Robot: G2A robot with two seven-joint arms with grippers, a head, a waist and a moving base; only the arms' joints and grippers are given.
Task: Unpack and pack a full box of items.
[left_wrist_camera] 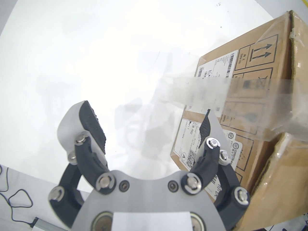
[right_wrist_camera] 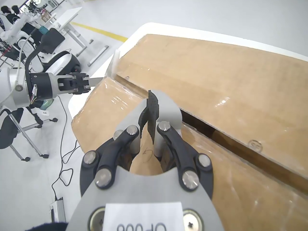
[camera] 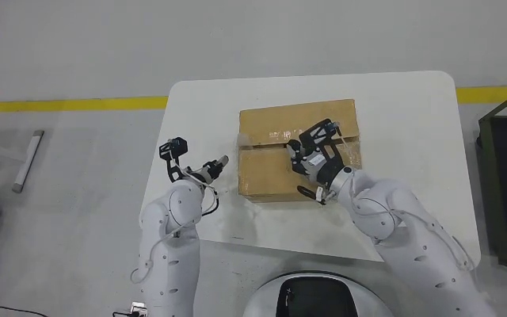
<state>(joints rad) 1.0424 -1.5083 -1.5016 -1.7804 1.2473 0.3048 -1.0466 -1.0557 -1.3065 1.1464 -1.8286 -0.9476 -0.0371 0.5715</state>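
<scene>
Box [camera: 273,174] stands on the white table [camera: 412,119], my right gripper [right_wrist_camera: 152,102] over its lid, fingers [right_wrist_camera: 168,108] together. Left gripper [left_wrist_camera: 146,109] hangs beside it, fingers [left_wrist_camera: 92,123] apart; I should pinch the loose tape strip [left_wrist_camera: 216,90] near its root and peel slowly.

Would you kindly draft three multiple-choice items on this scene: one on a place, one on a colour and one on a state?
1. Where is the right gripper?
A. Over the top of the box
B. Down at the floor
C. Beside the box, over bare table

2. What colour is the table?
A. Black
B. Green
C. White

3. How is the left gripper?
A. Shut on a flap
B. Open
C. Shut, holding nothing

Answers:
1 A: the right wrist view shows cardboard flaps right under its fingers.
2 C: the top view shows a white surface around the box.
3 B: in the left wrist view its two fingers stand wide apart.
</scene>
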